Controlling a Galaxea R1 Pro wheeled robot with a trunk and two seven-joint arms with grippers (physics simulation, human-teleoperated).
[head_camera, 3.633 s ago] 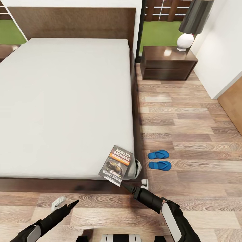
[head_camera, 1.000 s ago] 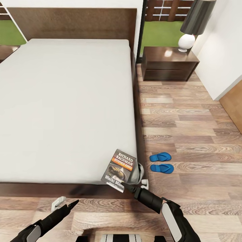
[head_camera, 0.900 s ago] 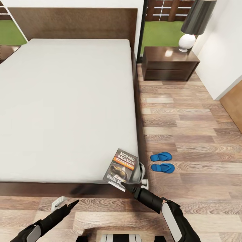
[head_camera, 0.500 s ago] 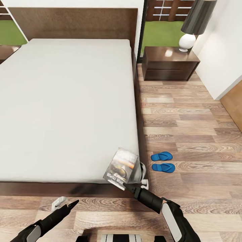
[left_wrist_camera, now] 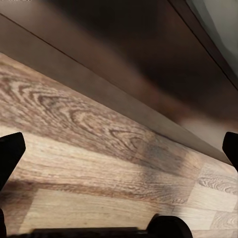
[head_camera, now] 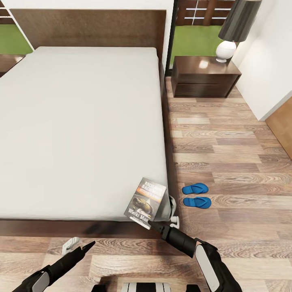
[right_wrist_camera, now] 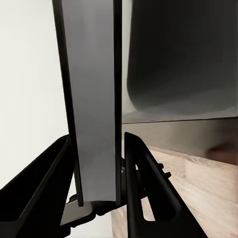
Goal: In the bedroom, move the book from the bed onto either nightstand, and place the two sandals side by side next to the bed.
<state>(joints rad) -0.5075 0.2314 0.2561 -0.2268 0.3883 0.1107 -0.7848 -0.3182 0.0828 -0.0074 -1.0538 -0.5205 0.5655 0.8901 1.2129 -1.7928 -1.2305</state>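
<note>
Wood-plank floor ran beside the bed as the right gripper clamped the book edge-on over the mattress corner — two sandals just beyond; the left gripper hung spread apart.

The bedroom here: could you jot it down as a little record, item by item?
book: clamped in the right hand, tilted over the bed's near right corner
left hand: open, holding nothing, low over the floor
bed: grey mattress, dark frame
sandals: two blue ones, side by side on the floor beside the bed
nightstand: far right, carrying a lamp
</note>
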